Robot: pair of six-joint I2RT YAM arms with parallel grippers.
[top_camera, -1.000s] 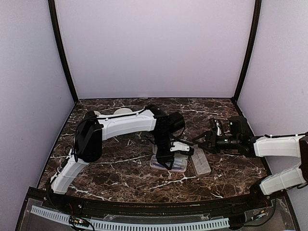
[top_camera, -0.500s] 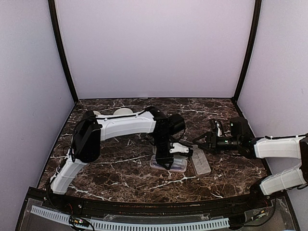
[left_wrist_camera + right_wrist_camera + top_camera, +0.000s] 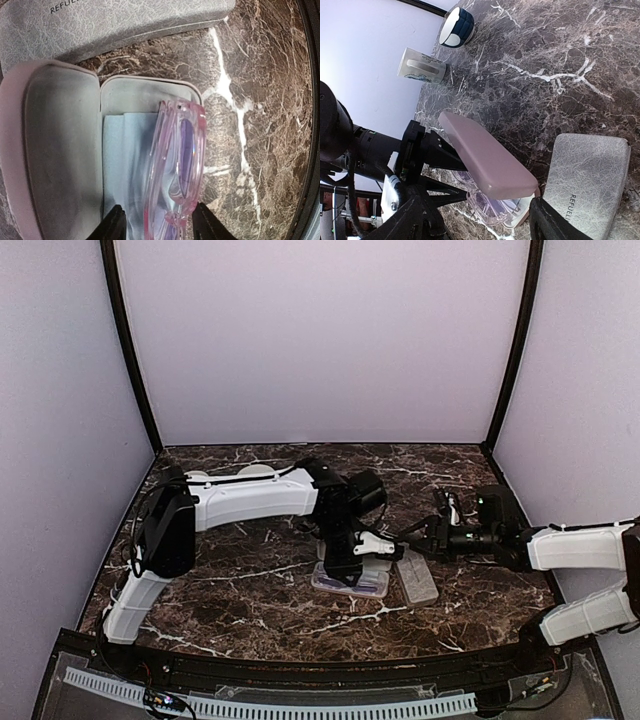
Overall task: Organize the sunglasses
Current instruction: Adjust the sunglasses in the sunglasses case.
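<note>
pinching the sunglasses (image 3: 176, 165) by their pink see-through frame with the left gripper (image 3: 160, 222), one dark finger (image 3: 114, 226) on each side. held edge-on and lengthways just over the open pink case (image 3: 145, 95), along the right-hand rim of its tray in the left wrist view; cannot tell whether resting on it or just above. inside the tray, lying flat, a light-blue cloth (image 3: 125, 160), partly hidden under the lenses. standing open behind the tray, the lid (image 3: 487, 162), pink outside and pale grey inside. just beside the pink case, shut and flat on the dark marbled worktop (image 3: 260, 100), a grey case (image 3: 115, 25) with printed lettering on top. close to the pink case on its right, the right gripper (image 3: 482, 217), spread wide and holding nothing, with the raised lid and the lenses showing between its two fingers; cannot tell whether touching the lid. far back near the wall, well apart from both cases, a pale mug (image 3: 421, 65) and a dark blue and white bowl (image 3: 456, 26).
</note>
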